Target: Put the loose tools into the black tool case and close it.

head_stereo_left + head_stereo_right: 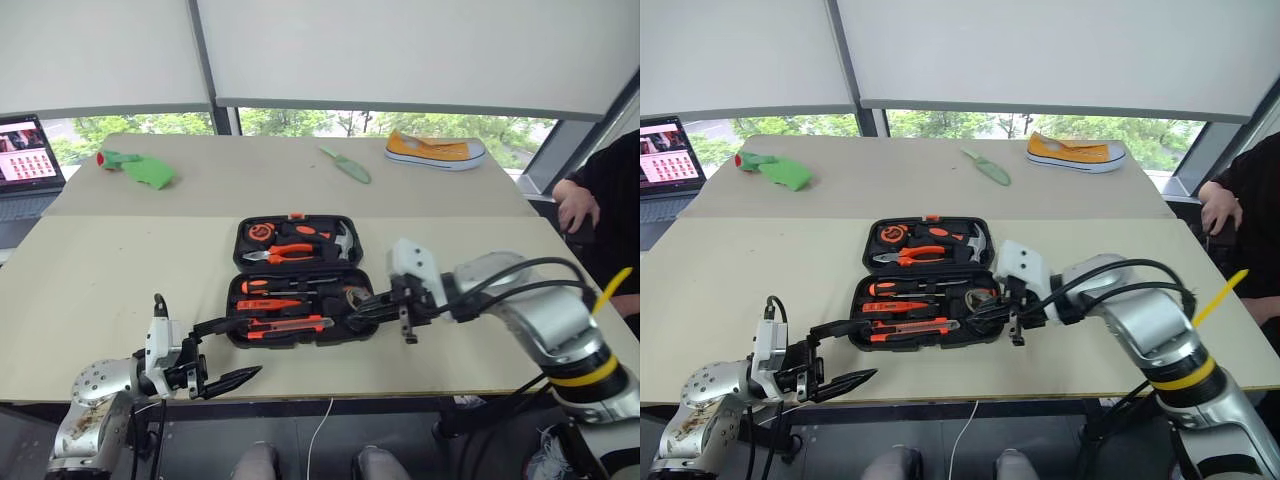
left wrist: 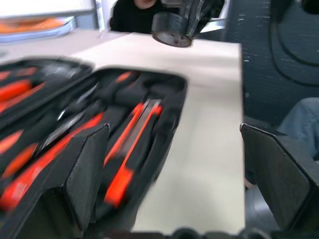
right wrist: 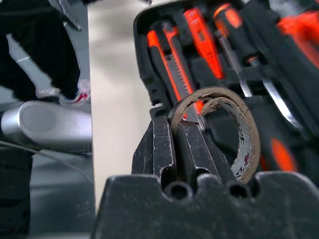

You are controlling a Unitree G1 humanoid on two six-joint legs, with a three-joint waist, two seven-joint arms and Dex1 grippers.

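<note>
The black tool case (image 1: 236, 262) lies open mid-table, its lid toward the far side. In its near half rest orange-black screwdrivers (image 1: 290, 285), a slim orange tester (image 1: 268, 303) and the utility knife (image 1: 290, 325). My right gripper (image 1: 352, 306) hovers over the near half's right end, shut on the wall of the small dark tape roll (image 3: 239, 134), which hangs just above the case. My left gripper (image 1: 245, 346) stands open and empty at the case's front-left corner, level with the table, its fingers (image 2: 84, 169) spread wide. The tape roll (image 2: 172, 27) also appears in the left wrist view.
Orange-handled pliers, a hammer and a tape measure sit in the lid. On the far table lie a green trowel (image 1: 345, 163), a yellow shoe (image 1: 435, 150) and a green object (image 1: 140, 168). A laptop (image 1: 25, 150) is far left; a person (image 1: 590, 195) sits at right.
</note>
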